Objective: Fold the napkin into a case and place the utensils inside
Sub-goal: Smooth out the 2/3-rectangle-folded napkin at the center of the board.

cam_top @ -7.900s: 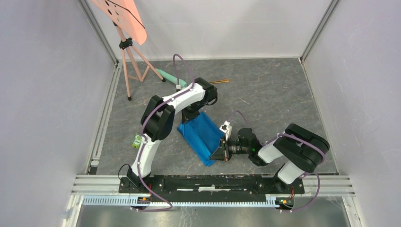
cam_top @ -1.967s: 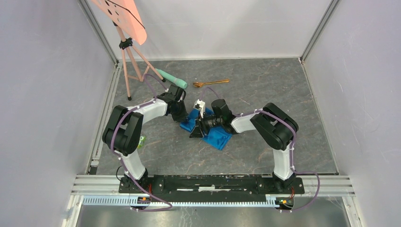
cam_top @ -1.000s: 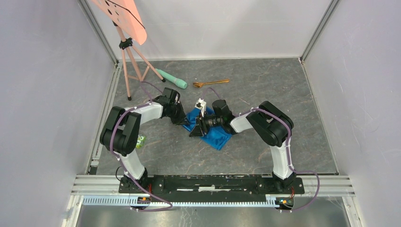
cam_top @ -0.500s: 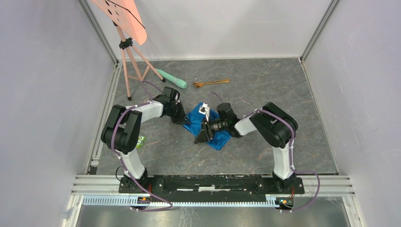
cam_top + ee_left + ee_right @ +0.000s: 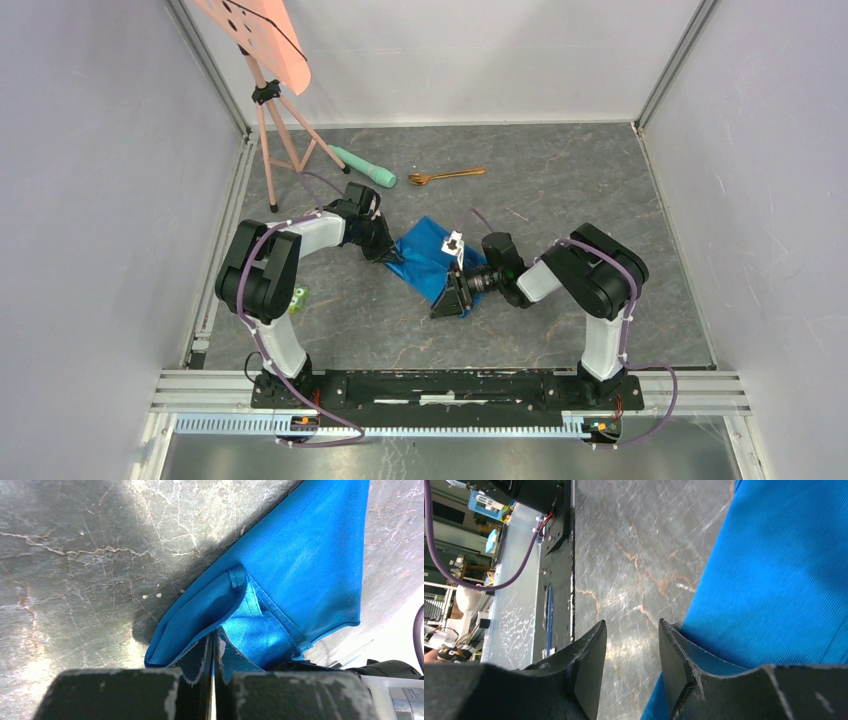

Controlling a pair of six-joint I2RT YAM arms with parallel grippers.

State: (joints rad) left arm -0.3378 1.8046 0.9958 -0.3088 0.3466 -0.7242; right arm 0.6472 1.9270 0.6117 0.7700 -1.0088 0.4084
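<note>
The bright blue napkin (image 5: 428, 256) lies partly folded in the middle of the table. My left gripper (image 5: 388, 252) is shut on its left corner; in the left wrist view the closed fingers pinch a fold of the napkin (image 5: 280, 580) at the gripper (image 5: 214, 635). My right gripper (image 5: 447, 300) is open at the napkin's near-right edge; in the right wrist view the napkin (image 5: 784, 570) lies beside the right finger and bare table shows between the jaws of the gripper (image 5: 631, 625). The copper-gold utensils (image 5: 446, 176) lie at the back, apart from both grippers.
A mint-green cylinder lies at the back left beside a pink tripod stand (image 5: 272, 120). A small green object (image 5: 297, 298) sits by the left arm. Metal frame rails (image 5: 450, 385) border the table.
My right gripper has drawn back toward the near right, off the napkin's middle, and stands open. The napkin now lies flatter and more spread out. My left gripper has held its corner in place.
</note>
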